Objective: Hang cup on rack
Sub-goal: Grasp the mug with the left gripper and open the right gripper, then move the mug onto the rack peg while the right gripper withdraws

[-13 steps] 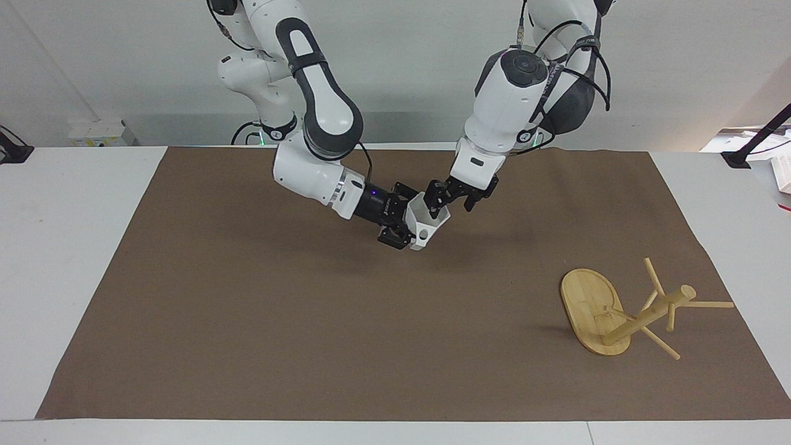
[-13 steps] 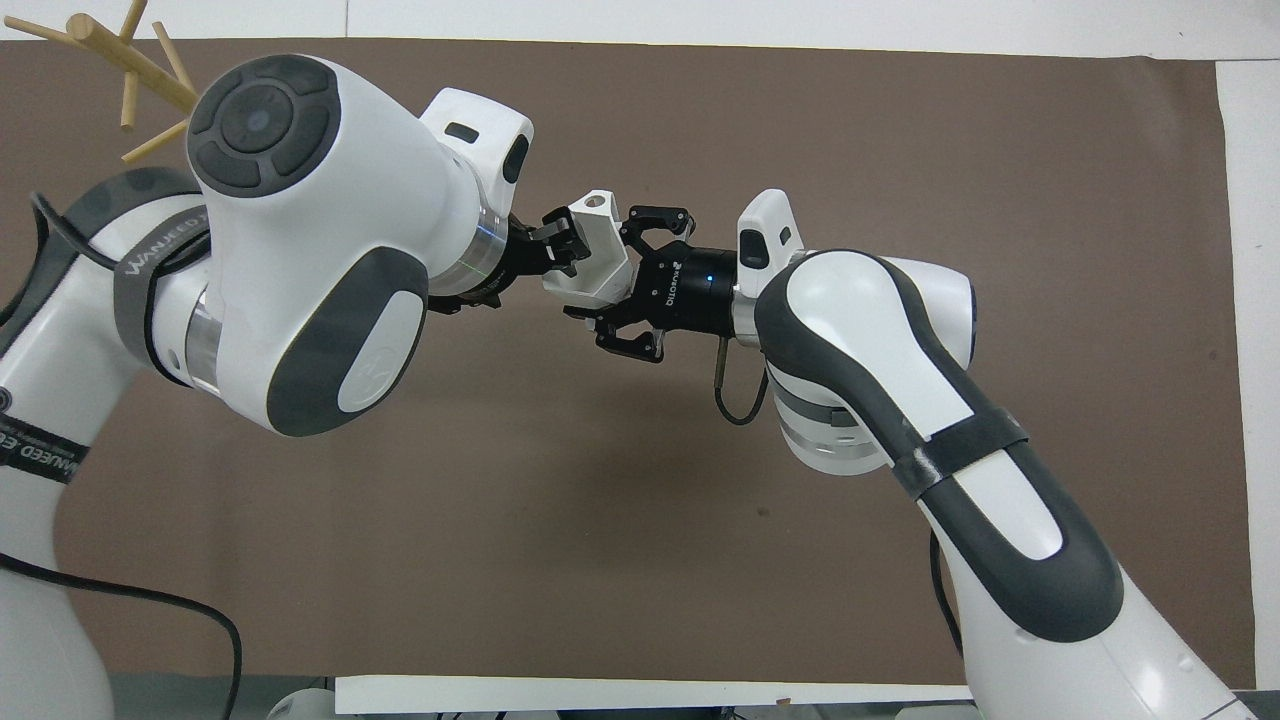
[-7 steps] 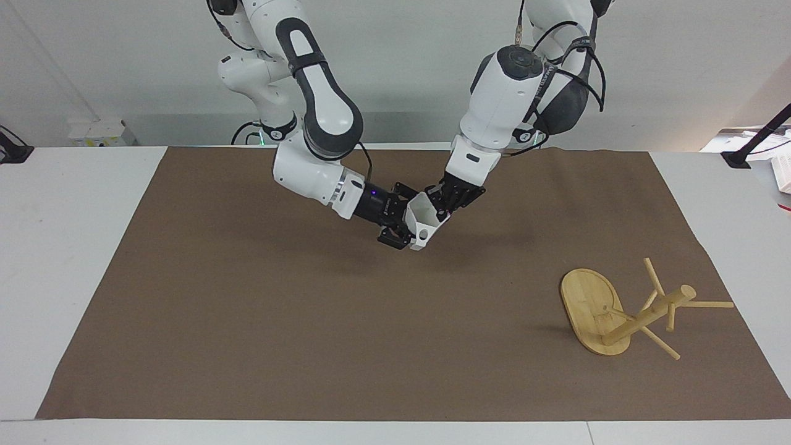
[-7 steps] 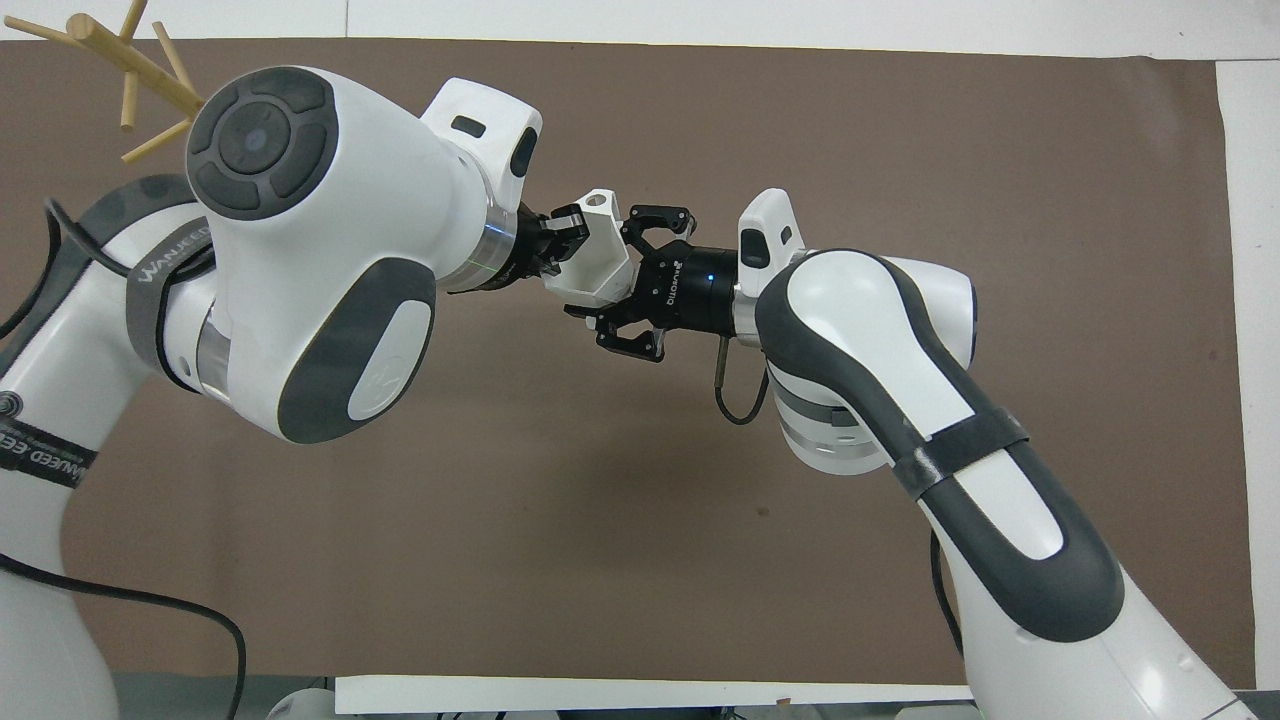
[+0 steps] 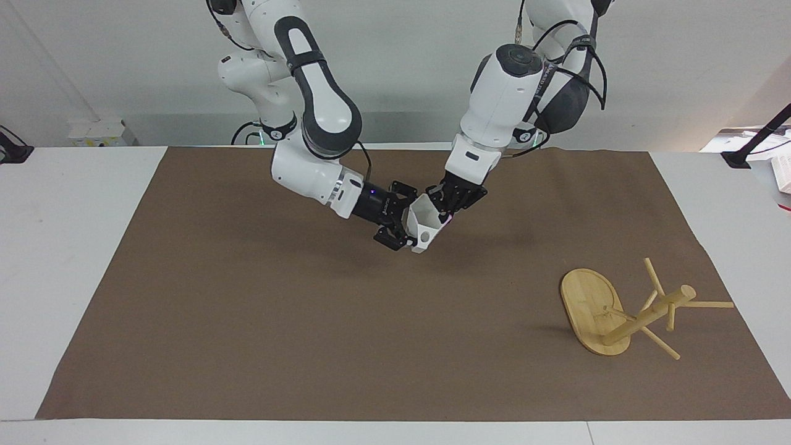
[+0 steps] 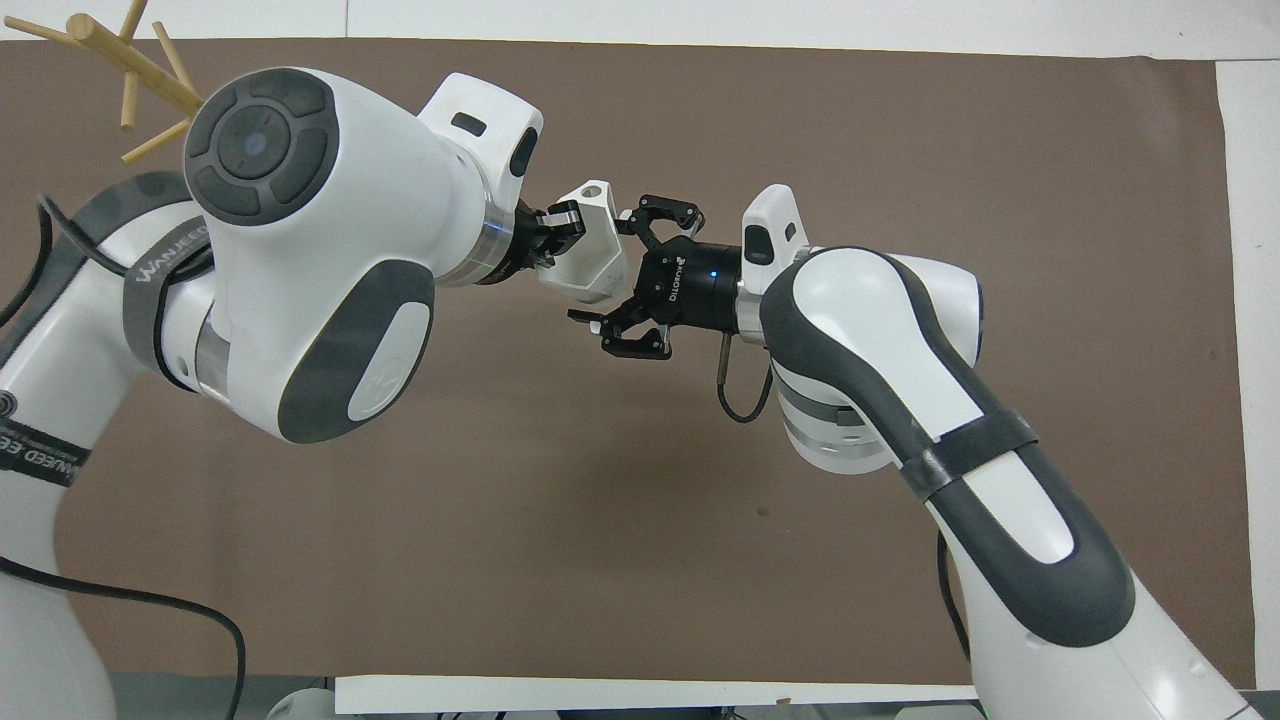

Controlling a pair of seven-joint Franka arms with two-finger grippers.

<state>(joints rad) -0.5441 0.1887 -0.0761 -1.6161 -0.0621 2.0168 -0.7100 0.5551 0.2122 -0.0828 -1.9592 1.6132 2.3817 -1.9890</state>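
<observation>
The white faceted cup (image 5: 426, 224) hangs in the air over the middle of the brown mat, between both grippers; it also shows in the overhead view (image 6: 588, 255). My left gripper (image 5: 442, 207) is shut on the cup's rim, seen from above too (image 6: 553, 225). My right gripper (image 5: 403, 216) is open, with its fingers spread on either side of the cup's narrow end (image 6: 612, 268). The bamboo rack (image 5: 624, 312) stands upright toward the left arm's end of the table. Only its post and pegs (image 6: 120, 60) show in the overhead view.
The brown mat (image 5: 278, 321) covers most of the white table (image 5: 68, 247). The rack's oval base (image 5: 586, 306) lies flat and its pegs stick up and sideways. A black stand and papers (image 5: 766, 148) sit at the left arm's end.
My left gripper moved in and shut on the cup's rim. My right gripper has loosened and drawn back a little, and the cup has shifted slightly toward the left arm.
</observation>
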